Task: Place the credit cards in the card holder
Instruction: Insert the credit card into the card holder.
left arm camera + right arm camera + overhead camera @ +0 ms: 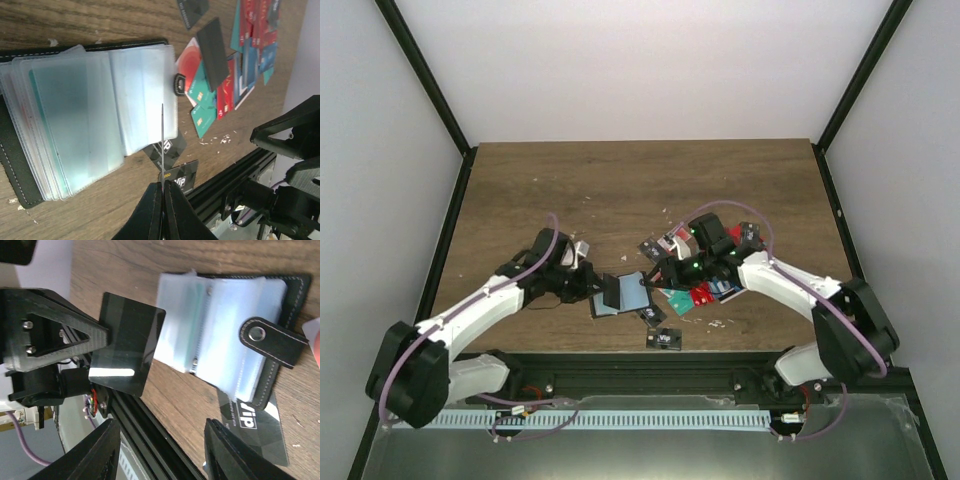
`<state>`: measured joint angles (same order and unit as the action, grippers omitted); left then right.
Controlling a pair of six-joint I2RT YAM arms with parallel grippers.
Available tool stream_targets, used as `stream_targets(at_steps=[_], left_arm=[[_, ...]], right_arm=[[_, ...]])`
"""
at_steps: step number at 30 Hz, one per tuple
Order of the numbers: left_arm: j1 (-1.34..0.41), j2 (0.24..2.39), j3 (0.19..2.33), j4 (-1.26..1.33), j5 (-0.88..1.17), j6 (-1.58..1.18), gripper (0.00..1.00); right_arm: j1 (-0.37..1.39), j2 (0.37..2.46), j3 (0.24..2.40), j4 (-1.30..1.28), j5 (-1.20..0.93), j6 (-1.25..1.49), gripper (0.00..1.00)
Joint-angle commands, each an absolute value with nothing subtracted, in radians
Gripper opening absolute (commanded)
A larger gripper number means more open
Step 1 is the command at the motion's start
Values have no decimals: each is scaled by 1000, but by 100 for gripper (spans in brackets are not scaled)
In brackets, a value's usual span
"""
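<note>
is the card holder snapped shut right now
No, the card holder lies spread open, its clear inner pockets showing and its snap tab unfastened.

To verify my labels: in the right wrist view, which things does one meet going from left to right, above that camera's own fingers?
left hand → black credit card → card holder

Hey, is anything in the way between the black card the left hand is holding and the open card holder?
Nothing visible is. The black card pinched in the left hand faces the card holder's open clear sleeves across a bare gap; the snap tab lies on the holder's far side, away from it.
</note>
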<state>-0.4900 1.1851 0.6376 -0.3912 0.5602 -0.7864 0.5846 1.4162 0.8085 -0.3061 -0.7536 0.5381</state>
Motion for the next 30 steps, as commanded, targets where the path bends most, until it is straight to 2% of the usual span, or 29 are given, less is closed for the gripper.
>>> stream_targets(at_steps=[1,11,30], left_arm=[[-484,1261,639,-328,559,-794,4],[-485,1414,652,-259,571,-785,4],[-485,1524,660,-155,572,-770,4]], right_arm=[[580,1477,854,-300,-745,522,48],[580,1584,882,-317,-748,485,43],[576,1753,934,-310,-740,430,38]])
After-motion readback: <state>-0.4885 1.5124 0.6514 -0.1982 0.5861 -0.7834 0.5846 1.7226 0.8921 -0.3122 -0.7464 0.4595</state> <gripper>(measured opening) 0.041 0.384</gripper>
